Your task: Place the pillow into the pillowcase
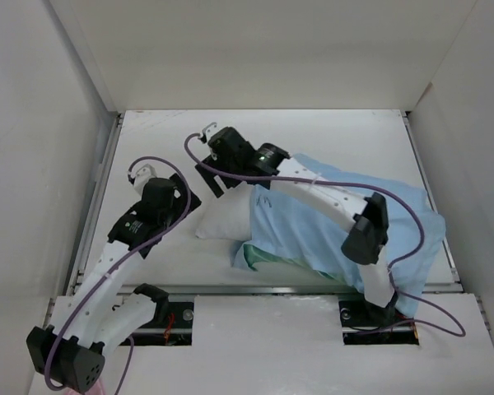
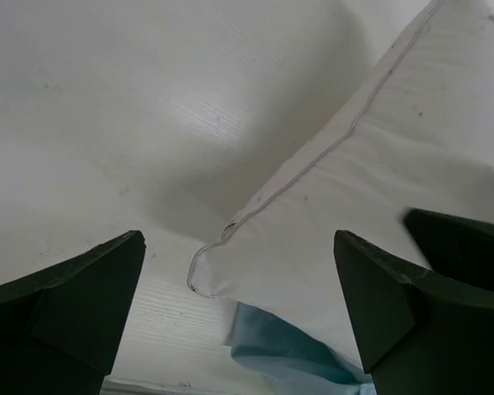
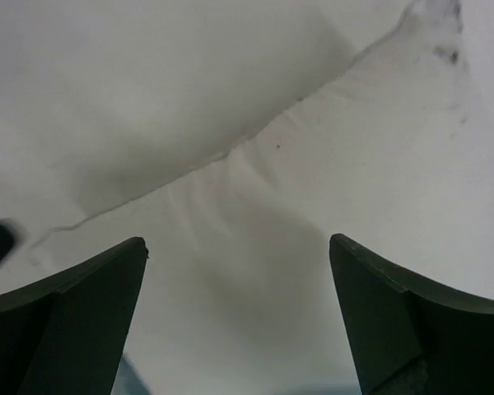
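Note:
The white pillow lies on the table, its right part inside the light blue pillowcase, whose mint-green inner face shows at the near opening. My left gripper is open at the pillow's left end. In the left wrist view the left gripper is open around the pillow's seamed corner, with the blue pillowcase below it. My right gripper is open over the pillow's far-left edge. In the right wrist view the right gripper is open just above the pillow, gripping nothing.
The white table is boxed in by white walls at the left, back and right. The right arm reaches across over the pillowcase. The pillowcase's right end hangs near the table's right front edge.

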`<state>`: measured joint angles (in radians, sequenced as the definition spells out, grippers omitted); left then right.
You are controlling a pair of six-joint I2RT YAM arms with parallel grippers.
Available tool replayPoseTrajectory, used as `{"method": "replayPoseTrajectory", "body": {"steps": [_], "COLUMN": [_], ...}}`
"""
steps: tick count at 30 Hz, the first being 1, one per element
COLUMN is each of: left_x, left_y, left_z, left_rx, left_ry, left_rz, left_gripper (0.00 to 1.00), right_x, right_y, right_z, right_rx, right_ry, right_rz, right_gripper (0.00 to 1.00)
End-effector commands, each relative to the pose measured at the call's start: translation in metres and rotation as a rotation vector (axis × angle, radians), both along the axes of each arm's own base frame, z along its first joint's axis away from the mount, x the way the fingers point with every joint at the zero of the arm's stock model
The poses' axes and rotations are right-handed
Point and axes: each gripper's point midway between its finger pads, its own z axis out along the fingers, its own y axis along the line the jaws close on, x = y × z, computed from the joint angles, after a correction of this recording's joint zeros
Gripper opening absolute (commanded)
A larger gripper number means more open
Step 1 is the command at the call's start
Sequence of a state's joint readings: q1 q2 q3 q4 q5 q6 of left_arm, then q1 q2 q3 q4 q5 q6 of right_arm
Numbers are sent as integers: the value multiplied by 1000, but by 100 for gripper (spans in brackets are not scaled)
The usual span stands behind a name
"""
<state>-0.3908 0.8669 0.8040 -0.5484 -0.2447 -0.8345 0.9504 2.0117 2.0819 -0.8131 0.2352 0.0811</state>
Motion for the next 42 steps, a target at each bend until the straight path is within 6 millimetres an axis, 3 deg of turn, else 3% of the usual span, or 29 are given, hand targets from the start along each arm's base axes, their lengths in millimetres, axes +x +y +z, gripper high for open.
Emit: {"method": "replayPoseTrajectory", "body": {"steps": [1, 2, 3, 4, 5, 6, 7, 8, 10, 11, 13, 14, 16, 17, 19, 20, 21, 23, 24, 25, 27, 29, 31, 33, 40, 42], "left_x": [-7, -11, -13, -13, -16, -15, -18, -17, -17, -17, -13, -9, -4, 3, 8, 13, 23, 25, 36, 32, 35, 35, 41, 42, 43, 38], "left_y": [18, 23, 24, 26, 27, 29, 31, 32, 32, 32, 31, 27, 18, 10, -8, -16, -28, -60, -76, -97, -121, -146, -157, -159, -134, -127], "left_z": [20, 26, 27, 34, 33, 40, 41, 45, 49, 49, 54, 57, 53, 49, 40, 23, 27, 21, 16, 17, 6, 23, 19, 18, -1, -15], "left_rx": [-24, -25, -26, -26, -31, -32, -34, -32, -33, -24, -24, -32, -47, -47, -85, -73, -100, -175, -193, -263, -323, -424, -460, -495, -549, -551], "left_ry": [-71, -87, -88, -110, -107, -128, -132, -143, -161, -160, -186, -199, -192, -196, -174, -133, -170, -154, -169, -156, -128, -173, -155, -133, -65, -27], "left_rz": [97, 117, 117, 128, 133, 144, 144, 151, 146, 139, 131, 114, 74, 40, -35, -79, -127, -282, -354, -457, -574, -705, -744, -757, -668, -643], "left_gripper": [100, 100, 100, 100, 100, 100, 100, 100, 100, 100, 100, 100, 100, 100, 100, 100, 100, 100, 100, 100, 100, 100, 100, 100, 100, 100], "right_x": [18, 23, 24, 24, 26, 25, 26, 29, 34, 41, 37, 34, 25, 11, 3, -4, -11, -19, -25, -25, -31, -33, -33, -30, -22, -22], "right_y": [-35, -43, -48, -50, -53, -55, -57, -57, -62, -57, -55, -59, -65, -80, -94, -98, -112, -122, -132, -137, -142, -145, -145, -145, -150, -150], "right_z": [-63, -88, -91, -115, -124, -136, -141, -140, -121, -72, -23, 44, 97, 138, 177, 189, 209, 225, 234, 231, 235, 239, 239, 240, 232, 232], "right_rx": [-211, -290, -309, -358, -385, -411, -428, -417, -398, -285, -166, 1, 146, 232, 306, 331, 361, 380, 400, 388, 397, 404, 404, 401, 363, 363], "right_ry": [59, 63, 56, 76, 73, 87, 82, 70, 12, -73, -139, -220, -264, -316, -378, -389, -425, -457, -471, -473, -481, -489, -489, -493, -499, -499], "right_rz": [-174, -212, -224, -237, -247, -245, -252, -275, -296, -298, -255, -243, -150, -127, -89, -57, -58, -33, -30, -28, -28, -28, -28, -41, -87, -87], "right_gripper": [98, 98, 98, 96, 90, 63, 26, 0, 0, 0, 0, 0, 0, 0, 0, 0, 0, 0, 0, 0, 0, 0, 0, 0, 0, 0]}}
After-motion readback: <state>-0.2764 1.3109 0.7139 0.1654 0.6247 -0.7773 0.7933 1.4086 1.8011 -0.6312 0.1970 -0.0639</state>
